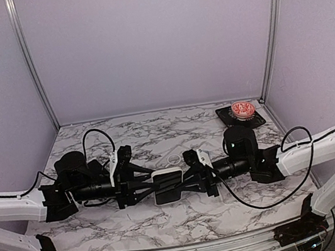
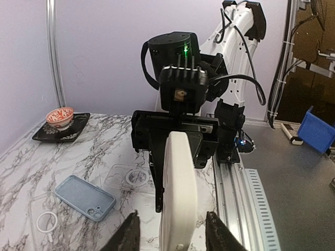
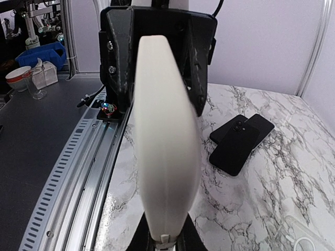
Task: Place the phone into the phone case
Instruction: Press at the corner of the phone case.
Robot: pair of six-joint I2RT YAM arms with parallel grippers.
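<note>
R gripper (image 3: 163,239) tight on 1 white case (image 3: 165,130); 2 black phones (image 3: 233,152).

1. Bench (image 1: 171,227): white marble pattern with grey veining, closed in by lilac walls and metal corner posts.
2. Left gripper (image 1: 147,189) reaches in from the left and right gripper (image 1: 192,182) from the right. The two face each other at the middle of the bench.
3. White item (image 1: 167,178): a flat, rounded rectangle between the two sets of jaws, in contact with only the right set. Whether it is phone or case cannot be told here.
4. Small white ring (image 1: 174,159): flat on the bench, just behind the white item.
5. Black tray (image 1: 225,116): far right corner, carrying a red-and-white bowl (image 1: 242,110).
6. Black cables loop over both arms.
</note>
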